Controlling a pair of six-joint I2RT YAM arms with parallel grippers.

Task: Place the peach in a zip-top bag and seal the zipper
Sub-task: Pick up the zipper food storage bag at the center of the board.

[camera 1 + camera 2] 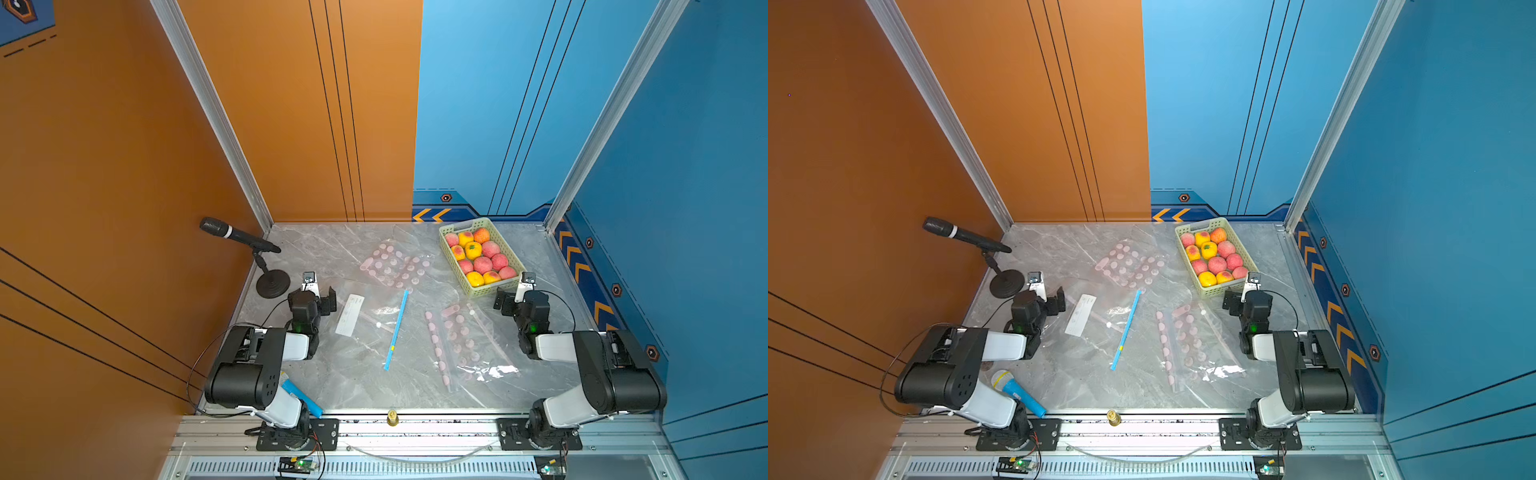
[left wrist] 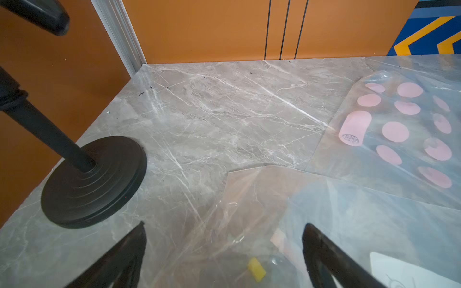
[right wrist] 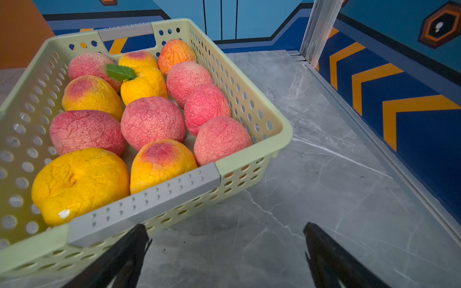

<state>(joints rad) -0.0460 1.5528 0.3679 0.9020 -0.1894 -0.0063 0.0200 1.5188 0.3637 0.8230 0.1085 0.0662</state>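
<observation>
1. Peaches [image 1: 482,259] in pink, orange and yellow fill a pale green basket [image 1: 462,225] at the far right of the marble table [image 1: 324,249]. None of them is in a bag.
2. The right gripper [image 3: 225,225] hangs just on the near side of the basket's near right corner, over bare table. Its fingers are spread wide and hold nothing. In the right wrist view one finger overlaps the basket's near wall, but I cannot tell whether they touch.
3. A clear zip-top bag [image 1: 374,332] lies flat in the middle of the table. Its blue zipper strip [image 1: 395,330] runs from near to far at a slight slant, and a white label [image 1: 350,314] lies on its left part.
4. The left gripper [image 2: 224,227] hangs over the left edge of that clear bag, fingers wide apart and empty.
5. Two more bags carry pink dots. The far dotted bag [image 1: 395,264] lies beyond the blue strip, and the near dotted bag [image 1: 457,340] lies to the strip's right, on the near side of the basket.
6. A black microphone [image 1: 237,234] on a round stand sits at the far left, near the left gripper. In a top view a blue toy microphone [image 1: 1017,390] lies by the left arm's base.
</observation>
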